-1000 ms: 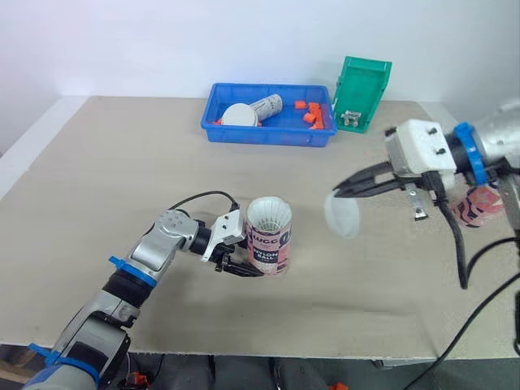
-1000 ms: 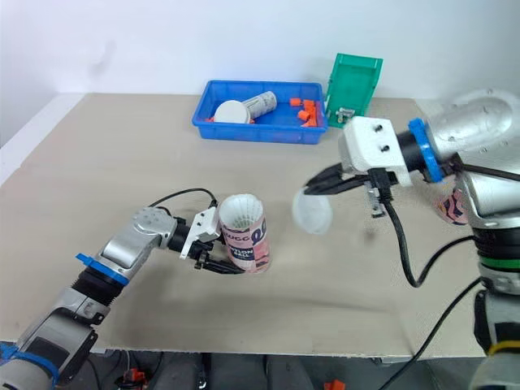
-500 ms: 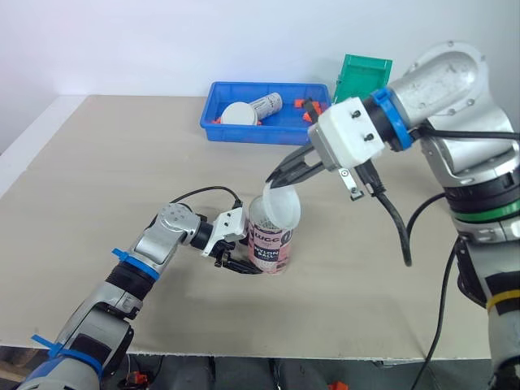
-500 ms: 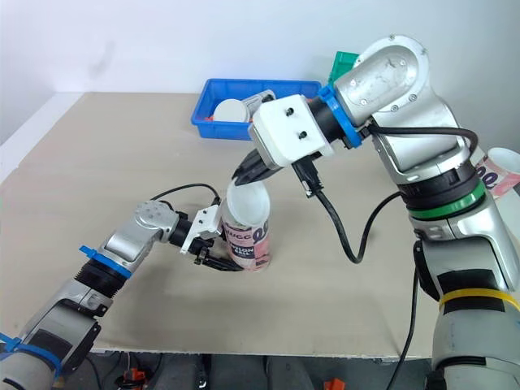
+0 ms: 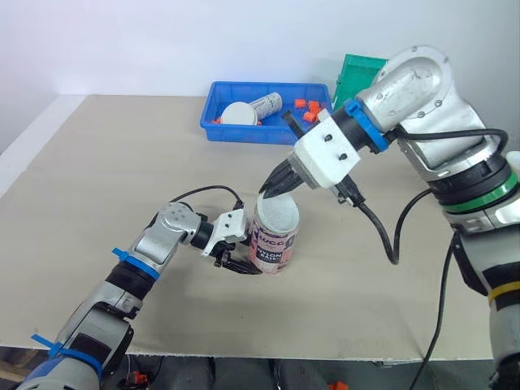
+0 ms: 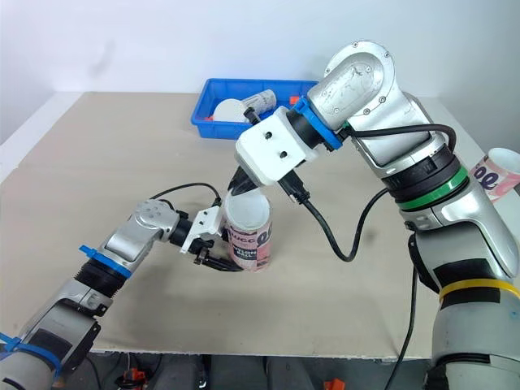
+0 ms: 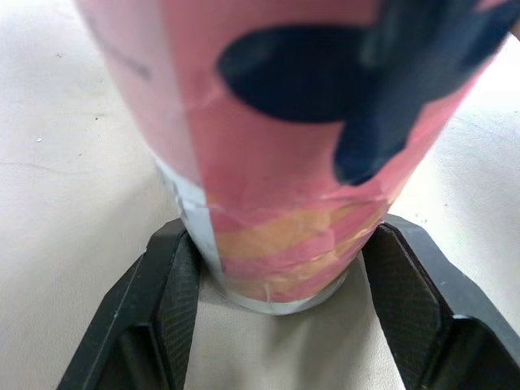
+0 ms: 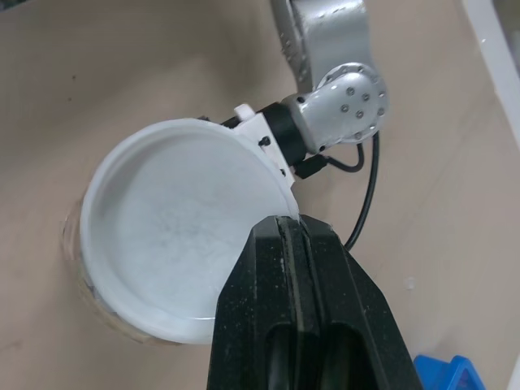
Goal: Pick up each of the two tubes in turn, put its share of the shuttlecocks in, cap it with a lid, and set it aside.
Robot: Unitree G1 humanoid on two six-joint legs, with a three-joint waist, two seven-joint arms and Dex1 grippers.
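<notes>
Now my right gripper [image 5: 273, 188] pinches the lid [image 5: 277, 210] by its rim, directly above the mouth of the upright tube [image 5: 273, 244], which my left gripper [image 5: 236, 260] clamps at the base on the table [image 5: 122, 146].

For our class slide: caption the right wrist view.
Right gripper holds white lid by its rim atop the tube in the left gripper.

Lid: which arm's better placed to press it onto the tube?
Right. The right gripper pinches the lid over the mouth of the tube; the left gripper clamps its base, steadying it.
</notes>
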